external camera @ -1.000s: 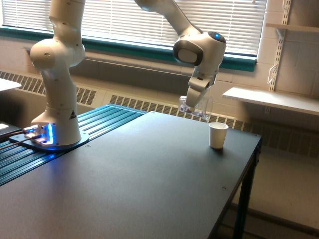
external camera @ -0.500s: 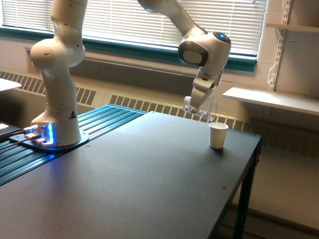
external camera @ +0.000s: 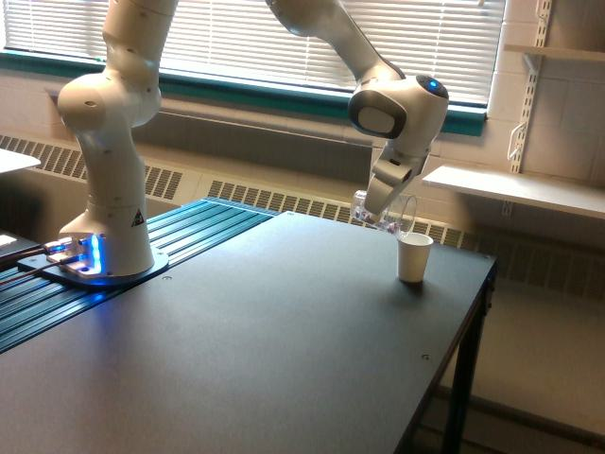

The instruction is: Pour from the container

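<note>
- One white robot arm (external camera: 104, 142) stands on its base at the exterior view's left, blue light glowing at its foot beside a strip of ribbed teal surface (external camera: 189, 227).
- Behind it, closed window blinds (external camera: 246, 43) run across the back wall above a dark green sill.
- A dark table (external camera: 255, 350) fills the foreground, bare across most of its top.
- Reaching over from above, the arm bends down toward the table's far corner on the exterior view's right, where its gripper (external camera: 383, 197) is clamped around the container (external camera: 388, 213).
- That clear container hangs in the air, tipped on its side, with its open mouth toward the exterior view's right; a few small pinkish bits show faintly through its wall.
- A white paper cup (external camera: 413, 257) stands upright on the table just below the container's lowered rim, close under it; whether they touch cannot be told.
- On the far right, a pale shelf (external camera: 510, 189) juts from the wall on brackets.
</note>
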### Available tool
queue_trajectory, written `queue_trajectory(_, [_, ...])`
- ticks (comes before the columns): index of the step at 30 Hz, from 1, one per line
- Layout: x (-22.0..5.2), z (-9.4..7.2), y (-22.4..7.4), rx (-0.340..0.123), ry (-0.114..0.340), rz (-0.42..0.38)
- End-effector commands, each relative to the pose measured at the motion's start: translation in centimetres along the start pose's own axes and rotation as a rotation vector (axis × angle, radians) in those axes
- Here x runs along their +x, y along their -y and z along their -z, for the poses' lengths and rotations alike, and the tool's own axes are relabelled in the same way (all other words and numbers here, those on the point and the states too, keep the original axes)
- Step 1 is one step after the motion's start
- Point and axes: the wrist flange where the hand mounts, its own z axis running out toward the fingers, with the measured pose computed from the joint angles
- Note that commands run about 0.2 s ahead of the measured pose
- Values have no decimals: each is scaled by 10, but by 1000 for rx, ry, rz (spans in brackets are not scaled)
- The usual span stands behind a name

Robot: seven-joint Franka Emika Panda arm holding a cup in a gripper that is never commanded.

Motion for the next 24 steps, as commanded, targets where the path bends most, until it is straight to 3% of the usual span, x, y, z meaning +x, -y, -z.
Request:
queue_trajectory(1, [-6, 7, 6, 1, 8, -28])
queue_trajectory(19, [-17, 20, 7, 40, 50, -57])
queue_trajectory(24, [-15, 18, 10, 54, 95, -79])
